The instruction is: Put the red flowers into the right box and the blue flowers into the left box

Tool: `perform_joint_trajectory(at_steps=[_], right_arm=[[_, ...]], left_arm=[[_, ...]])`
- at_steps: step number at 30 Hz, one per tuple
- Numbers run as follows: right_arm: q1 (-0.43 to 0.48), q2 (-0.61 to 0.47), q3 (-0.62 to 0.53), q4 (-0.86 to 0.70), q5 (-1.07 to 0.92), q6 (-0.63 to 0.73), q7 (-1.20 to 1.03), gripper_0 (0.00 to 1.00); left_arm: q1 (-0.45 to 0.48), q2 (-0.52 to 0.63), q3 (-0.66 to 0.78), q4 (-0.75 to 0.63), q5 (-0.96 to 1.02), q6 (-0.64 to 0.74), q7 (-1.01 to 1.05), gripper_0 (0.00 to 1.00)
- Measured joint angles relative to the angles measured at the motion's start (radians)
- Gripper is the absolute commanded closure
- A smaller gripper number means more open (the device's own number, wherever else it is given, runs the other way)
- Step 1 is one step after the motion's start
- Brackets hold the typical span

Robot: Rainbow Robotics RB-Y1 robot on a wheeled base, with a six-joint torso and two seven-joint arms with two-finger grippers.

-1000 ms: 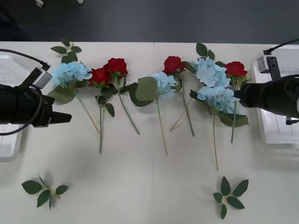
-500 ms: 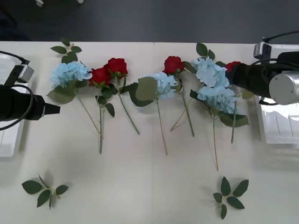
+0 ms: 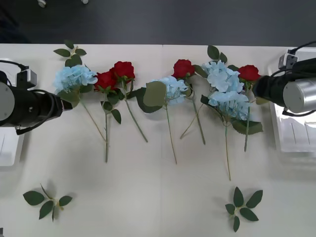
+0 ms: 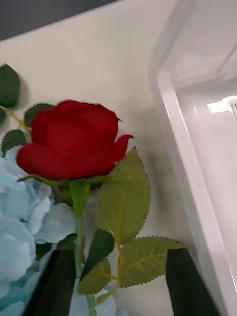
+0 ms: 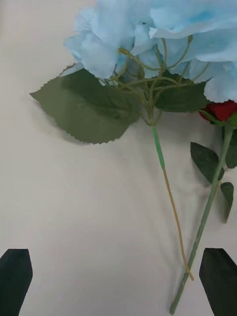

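Observation:
Several red flowers and blue flowers lie in a row across the table. The leftmost blue flower (image 3: 74, 76) (image 5: 148, 34) has its stem (image 5: 168, 197) running toward my left gripper (image 3: 63, 102) (image 5: 116, 284). That gripper is open, its black fingers (image 5: 15, 281) wide apart above the table beside the stem. My right gripper (image 3: 257, 91) (image 4: 121, 291) is open just in front and to the right of the rightmost red flower (image 3: 249, 73) (image 4: 74, 143), with the stem and leaves between its fingers (image 4: 190, 281). The right box (image 3: 291, 138) (image 4: 197, 207) sits next to that rose. The left box (image 3: 10, 150) is at the left edge, partly behind my arm.
Other roses (image 3: 123, 70) (image 3: 183, 68) and blue clusters (image 3: 173, 88) (image 3: 229, 101) overlap in the middle, stems pointing toward me. Flowerless leaf sprigs lie at the back left (image 3: 69, 50), front left (image 3: 47, 202) and front right (image 3: 242, 207). The front of the table is open.
My left gripper has moved right and forward to the leftmost blue flower's leaf. My right gripper reached over the rightmost rose, then drew back slightly, uncovering it.

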Motion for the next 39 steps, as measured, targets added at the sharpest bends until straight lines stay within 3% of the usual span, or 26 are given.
perform_joint_trajectory(at_steps=[2,5,16,26,33,36,37,39], right_arm=[[0.0,-0.012,0.018,0.027,-0.005,-0.008,0.0,0.09],[0.0,-0.049,0.077,0.052,-0.013,-0.057,0.0,0.0],[-0.001,-0.096,0.084,0.103,-0.207,-0.125,0.0,0.0],[-0.071,-0.096,0.172,0.227,-0.209,-0.129,0.0,0.0],[-0.097,-0.065,0.15,0.257,-0.214,-0.129,0.005,0.01],[-0.097,-0.052,0.143,0.257,-0.214,-0.129,0.021,0.44],[-0.097,-0.052,0.146,0.257,-0.214,-0.129,0.031,0.54],[-0.098,-0.052,0.158,0.258,-0.214,-0.129,0.034,0.88]], left_arm=[[-0.001,-0.029,0.0,0.0,-0.047,-0.009,0.003,0.0],[-0.006,-0.076,0.0,0.005,-0.113,-0.017,0.032,0.0],[-0.117,-0.104,-0.102,0.213,-0.231,-0.113,0.121,0.0],[-0.188,-0.104,-0.131,0.375,-0.25,-0.202,0.204,0.0],[-0.199,-0.106,-0.132,0.447,-0.25,-0.258,0.204,0.0],[-0.199,-0.106,-0.147,0.464,-0.25,-0.261,0.204,0.0],[-0.199,-0.106,-0.157,0.47,-0.25,-0.266,0.204,0.0],[-0.199,-0.106,-0.179,0.483,-0.25,-0.289,0.204,0.0]])
